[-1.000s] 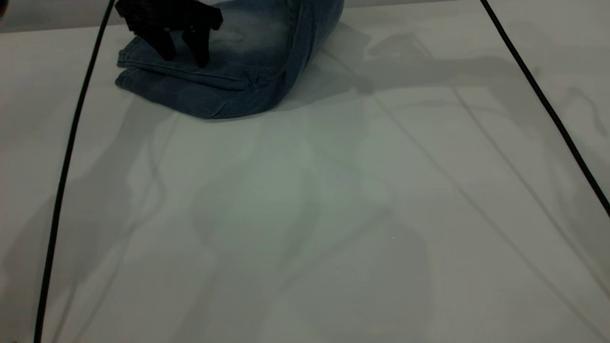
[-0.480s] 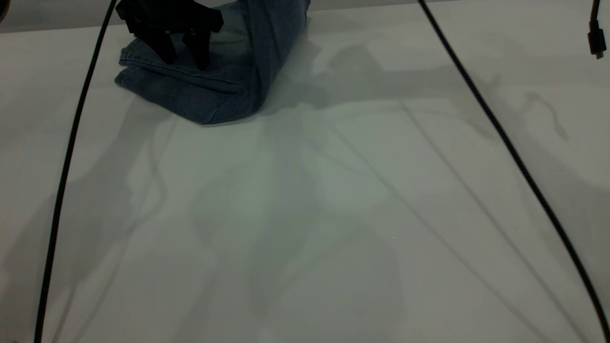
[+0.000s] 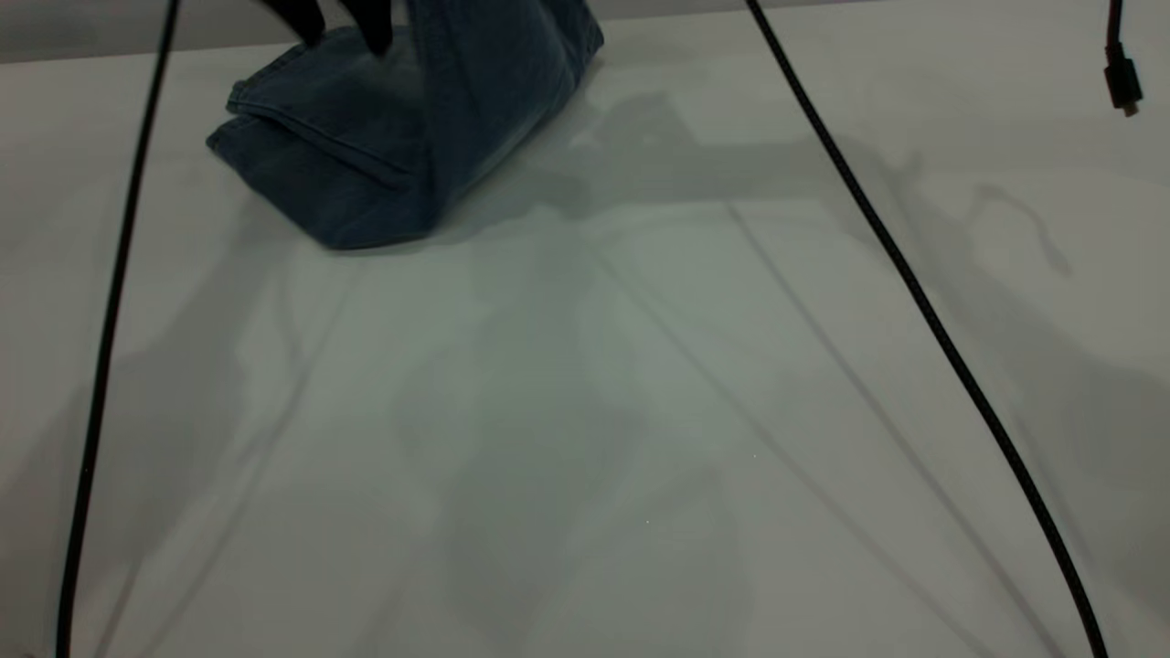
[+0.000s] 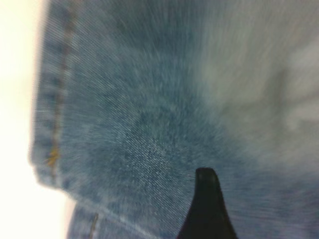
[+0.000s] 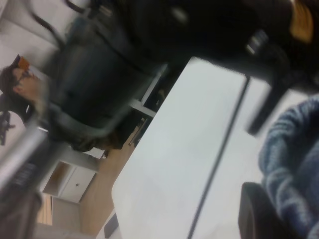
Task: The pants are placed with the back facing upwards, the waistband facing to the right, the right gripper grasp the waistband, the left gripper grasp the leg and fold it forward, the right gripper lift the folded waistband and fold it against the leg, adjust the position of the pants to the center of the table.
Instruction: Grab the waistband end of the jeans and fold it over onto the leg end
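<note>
The blue denim pants (image 3: 366, 174) lie folded at the table's (image 3: 640, 411) far left. Their leg end (image 3: 274, 128) rests flat with stacked hems. The right side of the pants is raised in a steep sheet (image 3: 503, 64) that runs out of the exterior view's top. My left gripper (image 3: 340, 32) hangs open just above the leg end, its fingertips (image 3: 375, 32) apart; the left wrist view shows one finger (image 4: 207, 209) over denim (image 4: 139, 124). My right gripper (image 5: 281, 211) is shut on the gathered waistband (image 5: 294, 164), held up in the air, with one finger (image 5: 254, 216) showing beside it.
A black cable (image 3: 110, 302) hangs down the left side and another (image 3: 914, 292) crosses the right half. A loose plug (image 3: 1122, 87) dangles at the far right. In the right wrist view a dark arm (image 5: 124, 74) fills the top and a person (image 5: 20, 82) is beyond the table.
The raised waistband side has swung left over the folded legs. My left gripper has lifted off the leg end. Both cables have shifted left.
</note>
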Tool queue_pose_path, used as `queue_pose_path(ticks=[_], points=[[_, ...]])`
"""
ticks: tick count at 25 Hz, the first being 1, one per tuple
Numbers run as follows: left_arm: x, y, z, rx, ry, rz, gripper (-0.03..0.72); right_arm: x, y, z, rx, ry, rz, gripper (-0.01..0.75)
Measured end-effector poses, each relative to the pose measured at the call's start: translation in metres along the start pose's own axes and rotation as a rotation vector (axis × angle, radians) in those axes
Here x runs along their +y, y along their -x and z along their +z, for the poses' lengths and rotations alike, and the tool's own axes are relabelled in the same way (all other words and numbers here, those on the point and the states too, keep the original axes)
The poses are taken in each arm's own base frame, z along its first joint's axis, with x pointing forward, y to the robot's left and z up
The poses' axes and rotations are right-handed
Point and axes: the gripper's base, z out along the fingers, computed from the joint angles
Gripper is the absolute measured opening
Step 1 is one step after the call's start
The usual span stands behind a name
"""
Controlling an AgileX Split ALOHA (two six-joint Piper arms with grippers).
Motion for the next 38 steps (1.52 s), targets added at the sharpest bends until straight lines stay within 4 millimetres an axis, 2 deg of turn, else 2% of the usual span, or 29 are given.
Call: queue_pose_path(ticks=[7, 13, 15, 19, 22, 27, 34, 36, 38], points=[[0.007, 0.019, -0.087, -0.159, 0.05, 0.006, 0.495, -0.004, 0.001, 0.001, -0.018, -0.027, -0.002, 0.073], [0.007, 0.024, -0.168, -0.308, 0.044, -0.003, 0.495, -0.007, 0.0, 0.005, -0.031, -0.046, -0.016, 0.073], [0.005, 0.024, -0.195, -0.357, 0.024, -0.009, 0.495, -0.01, -0.007, 0.015, -0.02, -0.034, -0.005, 0.073], [0.002, 0.021, -0.235, -0.434, 0.003, -0.011, 0.495, -0.021, -0.023, 0.038, -0.009, -0.032, 0.018, 0.073], [-0.001, 0.019, -0.246, -0.457, -0.011, -0.007, 0.495, -0.028, -0.034, 0.056, -0.03, -0.032, 0.039, 0.073], [-0.011, 0.02, -0.246, -0.458, -0.027, 0.013, 0.495, -0.036, -0.046, 0.081, -0.107, -0.025, 0.068, 0.073], [-0.013, 0.02, -0.247, -0.46, -0.031, 0.031, 0.495, -0.046, -0.05, 0.094, -0.178, -0.145, 0.056, 0.077], [-0.014, 0.02, -0.247, -0.461, -0.039, 0.034, 0.495, -0.046, -0.051, 0.096, -0.187, -0.168, 0.056, 0.097], [-0.014, 0.02, -0.247, -0.461, -0.042, 0.033, 0.495, -0.046, -0.051, 0.096, -0.184, -0.169, 0.049, 0.155]])
